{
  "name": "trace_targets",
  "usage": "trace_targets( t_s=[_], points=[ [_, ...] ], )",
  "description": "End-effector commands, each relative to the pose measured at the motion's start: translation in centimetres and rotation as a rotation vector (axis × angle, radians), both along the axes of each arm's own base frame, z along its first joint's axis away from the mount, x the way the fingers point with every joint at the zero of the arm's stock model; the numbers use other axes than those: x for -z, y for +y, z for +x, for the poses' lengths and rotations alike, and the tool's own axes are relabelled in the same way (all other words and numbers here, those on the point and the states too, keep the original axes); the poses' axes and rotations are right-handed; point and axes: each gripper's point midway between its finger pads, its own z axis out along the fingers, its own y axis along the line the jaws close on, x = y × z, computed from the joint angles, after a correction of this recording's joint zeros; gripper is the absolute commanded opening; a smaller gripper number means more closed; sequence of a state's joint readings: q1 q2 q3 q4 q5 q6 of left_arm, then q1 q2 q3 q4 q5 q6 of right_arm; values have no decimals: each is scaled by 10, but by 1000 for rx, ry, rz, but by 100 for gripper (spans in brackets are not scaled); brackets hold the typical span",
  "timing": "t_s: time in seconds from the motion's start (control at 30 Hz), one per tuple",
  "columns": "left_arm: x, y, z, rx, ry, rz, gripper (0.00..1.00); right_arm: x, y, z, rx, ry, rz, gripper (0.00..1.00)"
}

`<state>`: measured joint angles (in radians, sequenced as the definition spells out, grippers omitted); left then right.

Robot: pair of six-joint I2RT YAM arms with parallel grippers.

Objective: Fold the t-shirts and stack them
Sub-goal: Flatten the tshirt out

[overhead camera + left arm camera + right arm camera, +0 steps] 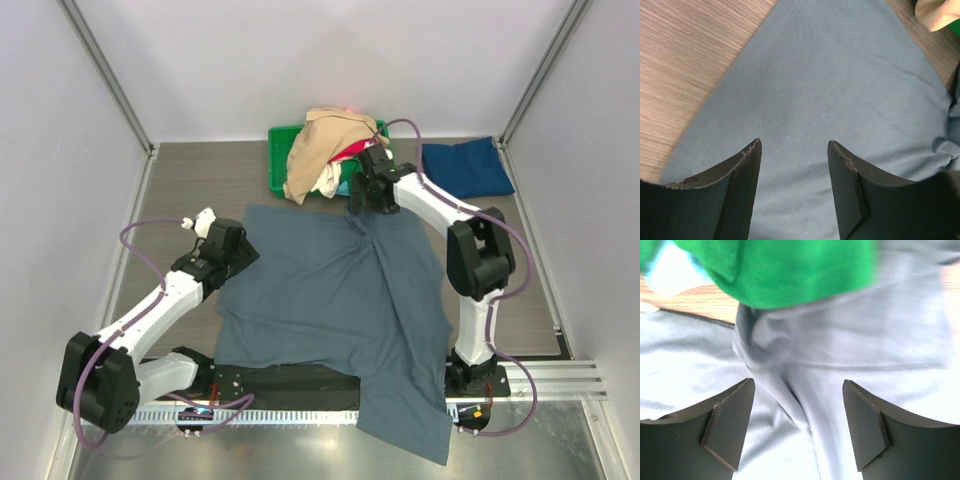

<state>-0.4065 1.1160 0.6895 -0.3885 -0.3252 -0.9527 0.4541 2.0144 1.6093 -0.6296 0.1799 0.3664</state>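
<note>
Left gripper (pixel 795 145): my jaws stood apart, holding nothing, just above the left side of the slate grey-blue t-shirt (pixel 320 300), near its stitched edge.
Right gripper (pixel 797 382): also spread and empty, over a raised crease at the shirt's far edge, just beside the green bin (pixel 277 165).
Shirt: spread on the table (pixel 190 180), its near right corner hanging over the front edge.
Other tees: the tan one (pixel 320 140) heaped on the bin; the dark navy one (pixel 465 168) lying at the far right.
Doing it well: I judged the crease needed flattening first, then a pinch at matching edges, so the fold would come square.
</note>
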Motion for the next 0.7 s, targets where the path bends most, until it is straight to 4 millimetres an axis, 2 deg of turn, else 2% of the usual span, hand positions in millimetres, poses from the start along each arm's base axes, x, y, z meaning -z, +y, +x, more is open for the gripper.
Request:
trace_targets(
  t_s=[0.0,0.13,0.23,0.27,0.37,0.47,0.67],
  points=[
    [-15,-12,18,40,-55,-14,57,-57,-26,-11,44,-94,-36,78],
    [-2,-28,22,115,-3,-34,57,-57,-42,-36,83,-66,-42,82],
    [14,-37,23,153,52,-40,56,-37,-47,-62,86,3,-27,82],
    [24,-40,21,166,83,-44,56,-23,-47,-75,77,52,-18,82],
    [38,-47,18,191,124,-57,55,1,-48,-94,74,118,-7,82],
    [51,-55,15,217,156,-67,55,18,-46,-105,64,157,13,82],
    [73,-61,14,241,220,-56,55,47,-47,-104,62,216,-12,82]
  ],
)
